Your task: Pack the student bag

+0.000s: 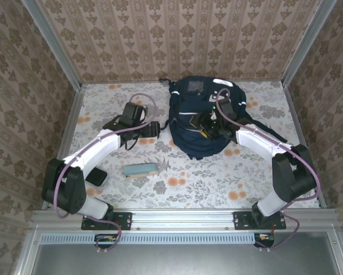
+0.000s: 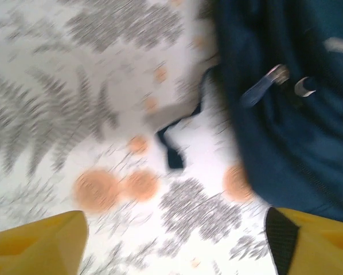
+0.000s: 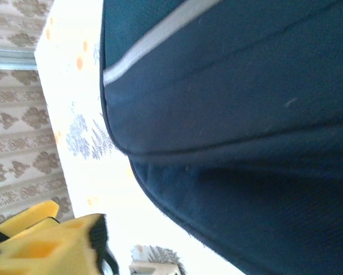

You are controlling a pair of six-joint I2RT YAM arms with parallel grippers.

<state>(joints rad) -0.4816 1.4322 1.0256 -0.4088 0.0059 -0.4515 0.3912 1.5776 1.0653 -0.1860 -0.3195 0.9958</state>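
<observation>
The student bag (image 1: 188, 137) lies flat on the table (image 2: 62, 86) with its front face up. I take that to be so its zippers sit where I can reach them from above. My left fingers (image 2: 39, 243) stand wide apart, with nothing between them but flowered table, and they touch nothing. The bag's navy flank lies just ahead of the finger on the bag's side, and a metal zipper pull (image 2: 266, 83) sits farther ahead on the fabric. A dark strap end (image 2: 172, 152) rests on the table ahead of the gap between the two fingers. This hand is moving fast beside the bag. My right fingers (image 3: 62, 249) hang close against the bag's fabric, with a white stripe (image 3: 154, 40) well ahead of them. I can make out one yellow finger there, but the pair is apart, and no cloth is pinched. A flat teal case (image 1: 140, 170) lies on the table behind my left fingers, toward my bases, and is probably waiting to be packed.
</observation>
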